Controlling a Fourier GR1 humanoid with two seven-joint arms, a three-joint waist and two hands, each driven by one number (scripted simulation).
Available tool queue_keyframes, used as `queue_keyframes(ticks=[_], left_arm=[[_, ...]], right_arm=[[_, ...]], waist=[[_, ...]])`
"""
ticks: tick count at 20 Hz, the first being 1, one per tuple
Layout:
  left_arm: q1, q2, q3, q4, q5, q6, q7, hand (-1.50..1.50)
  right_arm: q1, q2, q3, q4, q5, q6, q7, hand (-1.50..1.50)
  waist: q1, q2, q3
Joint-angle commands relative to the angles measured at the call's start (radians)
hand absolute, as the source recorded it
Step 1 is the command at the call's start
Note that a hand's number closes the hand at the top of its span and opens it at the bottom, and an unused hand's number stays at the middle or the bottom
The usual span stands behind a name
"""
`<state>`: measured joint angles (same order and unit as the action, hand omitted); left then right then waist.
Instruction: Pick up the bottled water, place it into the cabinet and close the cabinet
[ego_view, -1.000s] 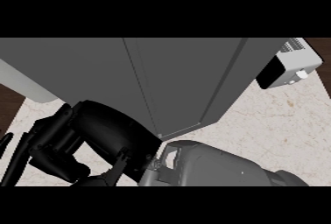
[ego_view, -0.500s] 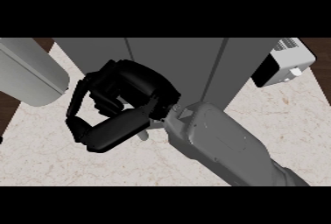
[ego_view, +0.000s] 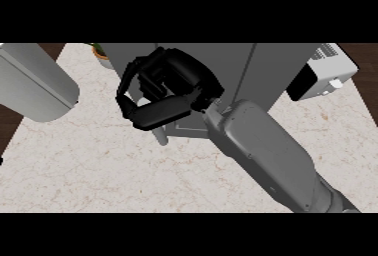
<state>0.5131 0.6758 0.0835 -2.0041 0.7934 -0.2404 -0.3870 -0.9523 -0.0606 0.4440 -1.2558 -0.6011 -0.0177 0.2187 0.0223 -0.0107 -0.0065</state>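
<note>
Counter (ego_view: 103, 170), qty 1: pale marbled top, filling most of the head view. Cabinet (ego_view: 279, 70), qty 1: grey, standing at the far side of the counter, one vertical seam on its front. Right hand (ego_view: 177, 82), qty 1: black, up against the cabinet front, left of the seam; fingers (ego_view: 159, 112) clenched into a loop w/ nothing seen inside the curl. Right forearm (ego_view: 258, 150), qty 1: grey, running from the lower-right edge up to that hand. Rounded object (ego_view: 33, 82), qty 1: pale grey, standing on the counter at the upper left; the left arm was out of view. Small pale piece (ego_view: 162, 136), qty 1: just below the right hand, identity unclear. White appliance (ego_view: 321, 75) w/ dark front, qty 1: right of the cabinet. Potted plant (ego_view: 100, 54), qty 1: far left of the cabinet, partly hidden. Bottled water: none seen anywhere on the counter or in either hand; location cannot be told.
</note>
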Motion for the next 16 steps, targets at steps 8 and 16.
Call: queue_keyframes(ticks=[8, 16], left_arm=[[-0.042, -0.019, -0.023, -0.033, 0.0, 0.01, 0.053, -1.5], [-0.086, -0.033, -0.045, -0.016, -0.01, 0.017, 0.073, -1.5]], right_arm=[[-0.077, -0.07, -0.13, 0.186, 0.103, -0.063, -0.095, -1.5], [-0.062, -0.088, -0.137, 0.185, 0.121, -0.052, -0.136, -1.5]], waist=[[0.004, 0.02, 0.006], [-0.009, 0.021, 0.005]])
